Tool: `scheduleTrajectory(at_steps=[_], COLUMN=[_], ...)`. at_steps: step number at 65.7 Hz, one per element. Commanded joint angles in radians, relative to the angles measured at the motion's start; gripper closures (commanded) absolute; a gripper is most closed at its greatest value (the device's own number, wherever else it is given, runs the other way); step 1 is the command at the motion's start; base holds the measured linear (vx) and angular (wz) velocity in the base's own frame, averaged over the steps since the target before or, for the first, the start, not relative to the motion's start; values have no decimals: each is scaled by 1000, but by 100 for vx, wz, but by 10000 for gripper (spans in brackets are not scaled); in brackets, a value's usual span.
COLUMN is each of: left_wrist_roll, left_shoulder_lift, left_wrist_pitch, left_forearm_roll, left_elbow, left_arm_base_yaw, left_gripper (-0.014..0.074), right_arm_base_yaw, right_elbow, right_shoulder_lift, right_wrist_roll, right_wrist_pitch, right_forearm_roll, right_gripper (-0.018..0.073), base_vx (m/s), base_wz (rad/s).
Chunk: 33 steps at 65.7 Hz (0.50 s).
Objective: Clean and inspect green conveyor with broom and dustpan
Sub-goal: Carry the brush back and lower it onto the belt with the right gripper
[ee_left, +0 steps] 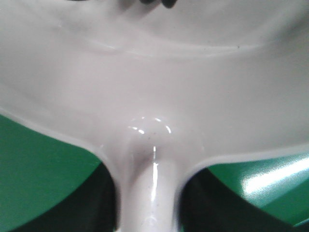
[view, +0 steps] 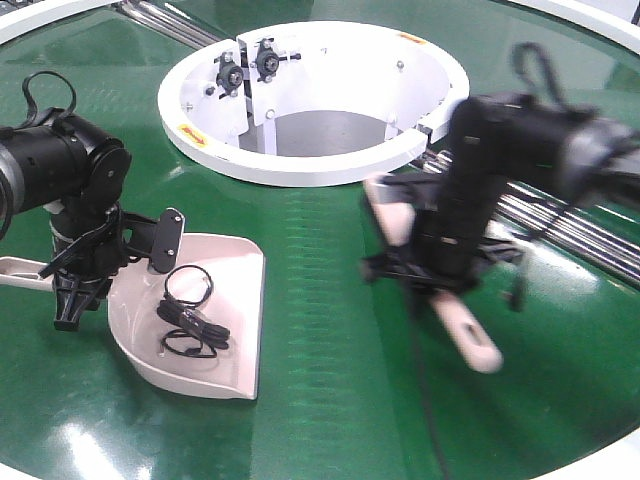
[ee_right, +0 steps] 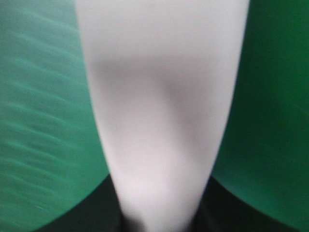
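Dustpan [view: 235, 300] flat on the green conveyor [view: 320, 400], on my left side, with its wide mouth facing my right. A tangle of black cable [view: 190, 322] lies in the pan. The handle runs out toward the left edge. My left gripper [view: 72, 300] is pinching this handle close to the raised back of the pan. In the left wrist view the handle [ee_left: 149, 193] passes between the dark jaws. The broom [view: 470, 335] is well apart from the pan, on my right, tilted, with its slotted handle end nearest the camera. My right gripper [view: 440, 265], blurred, is clamped around its middle. The right wrist view shows only the pale handle [ee_right: 159, 121] over the belt, and whether the bristles touch the belt cannot be told. Beyond both tools are the white collar [view: 310, 160] and the roller rods [view: 560, 225].
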Motion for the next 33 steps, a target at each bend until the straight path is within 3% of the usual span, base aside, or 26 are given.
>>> scheduleTrajectory(at_steps=[1, 16, 33], left_wrist_roll=[2, 2, 2], left_shoulder_lift=[-49, -49, -49], left_wrist_pitch=[14, 14, 14], left_forearm_roll=[5, 5, 5], left_elbow=[-29, -29, -29], left_arm_base_yaw=[-7, -7, -7], left_gripper=[603, 603, 603], right_arm_base_yaw=[-74, -168, -180], right_elbow=[85, 253, 322], right_shoulder_lift=[-108, -150, -140], right_wrist_roll=[-51, -119, -119], right_wrist_pitch=[-52, -86, -165], right_forearm_roll=[6, 1, -24], right_gripper=[561, 561, 561], base_vx=[0, 0, 0], base_wz=[0, 0, 0])
